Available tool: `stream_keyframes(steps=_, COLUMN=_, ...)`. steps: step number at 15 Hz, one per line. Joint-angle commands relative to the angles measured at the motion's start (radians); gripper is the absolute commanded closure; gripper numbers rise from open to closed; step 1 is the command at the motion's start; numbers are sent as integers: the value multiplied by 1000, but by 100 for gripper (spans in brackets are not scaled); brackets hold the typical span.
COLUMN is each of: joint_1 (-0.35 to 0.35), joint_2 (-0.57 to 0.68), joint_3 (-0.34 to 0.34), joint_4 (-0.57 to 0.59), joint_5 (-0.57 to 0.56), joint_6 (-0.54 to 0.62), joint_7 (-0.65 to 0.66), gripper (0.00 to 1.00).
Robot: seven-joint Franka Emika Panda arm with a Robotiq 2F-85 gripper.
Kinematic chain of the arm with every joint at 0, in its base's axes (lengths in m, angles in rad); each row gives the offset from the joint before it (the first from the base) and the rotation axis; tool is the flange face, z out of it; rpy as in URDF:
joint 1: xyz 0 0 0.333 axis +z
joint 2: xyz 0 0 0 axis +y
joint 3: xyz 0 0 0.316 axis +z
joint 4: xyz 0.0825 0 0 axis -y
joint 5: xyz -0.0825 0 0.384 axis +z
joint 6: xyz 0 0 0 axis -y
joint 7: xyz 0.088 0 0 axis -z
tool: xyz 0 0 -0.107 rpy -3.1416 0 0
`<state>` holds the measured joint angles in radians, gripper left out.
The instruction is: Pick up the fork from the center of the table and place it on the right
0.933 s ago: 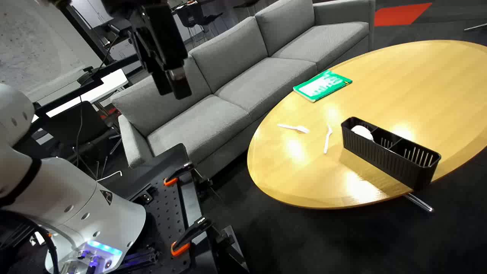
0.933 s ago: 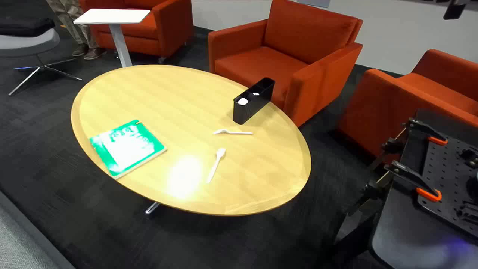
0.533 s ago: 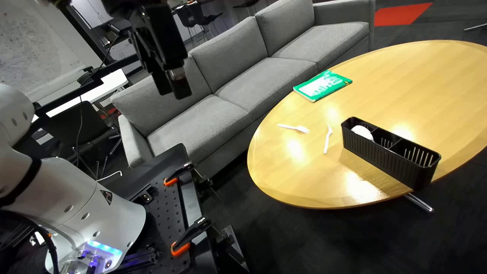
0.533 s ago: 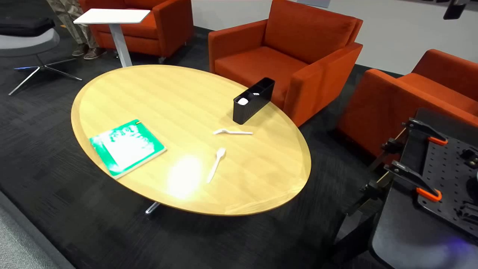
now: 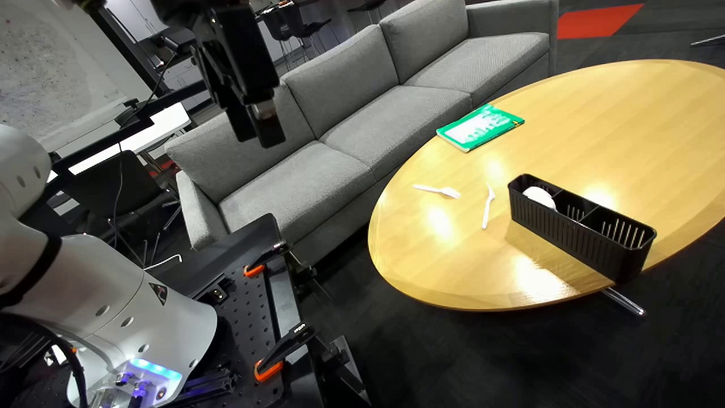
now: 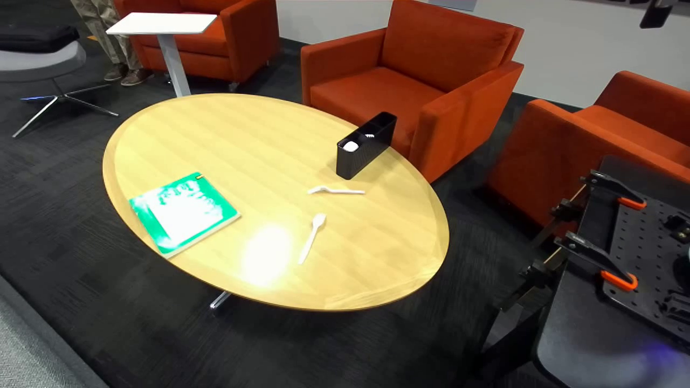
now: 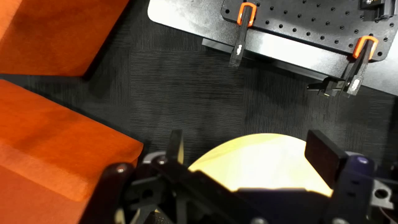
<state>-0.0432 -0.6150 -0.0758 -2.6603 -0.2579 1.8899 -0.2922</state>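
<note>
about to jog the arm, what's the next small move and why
Probably carry the open gripper out over the table, toward the two white utensils: its jaws hold nothing, and the wrist view shows just one end of the table and neither utensil.

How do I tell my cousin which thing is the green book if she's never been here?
Find the big oval light-wood table beside the long grey sofa. Near the table's sofa-side edge, the green book lies flat. It's the only green thing there, with a white patch on its cover, and far flatter than the tall black box.
</note>
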Motion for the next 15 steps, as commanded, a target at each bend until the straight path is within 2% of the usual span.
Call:
stream_keyframes(steps=1, joint_1=22, joint_2=30, joint_3=-10, joint_4=20, joint_5=13, joint_6=36, joint_7=1, gripper=0)
stream_keyframes(steps=4, joint_1=65, joint_2=88, joint_3=-18, joint_4=50, joint_5=53, joint_6=161, joint_7=-31, gripper=0)
stream_keyframes(steps=7, joint_1=118, joint_2=205, joint_3=-16, joint_4=87, joint_5=94, joint_6=402, joint_7=-72, gripper=0)
stream_keyframes(steps=10, joint_1=190, joint_2=366, joint_3=-15, joint_4=144, joint_5=167, joint_6=607, joint_7=-186, gripper=0)
stream_keyframes(steps=12, joint_1=234, joint_2=467, joint_3=-5, joint_4=188, joint_5=232, joint_6=692, joint_7=-280, gripper=0)
stream_keyframes(steps=15, joint_1=274, joint_2=626, joint_3=45, joint_4=278, joint_5=358, joint_6=766, joint_7=-422, gripper=0)
